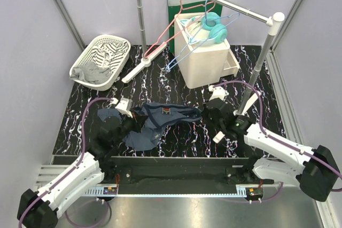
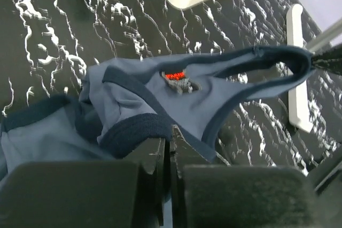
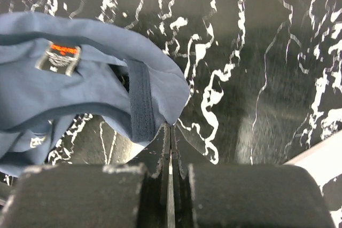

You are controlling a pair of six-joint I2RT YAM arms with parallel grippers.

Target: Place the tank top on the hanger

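Over veined tabletop (image 1: 80,113), rumpled tank top (image 1: 152,126)

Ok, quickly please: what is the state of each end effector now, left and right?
The left end effector is closed, holding the tank top by its trimmed edge near the label.
The right end effector is closed, holding a tank top strap.

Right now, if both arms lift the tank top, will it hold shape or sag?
Probably floppy: the tank top lies crumpled in folds between the left gripper and right gripper. Likely light: thin cloth, pinched by small edge bites. It should sag between them unless pulled taut.
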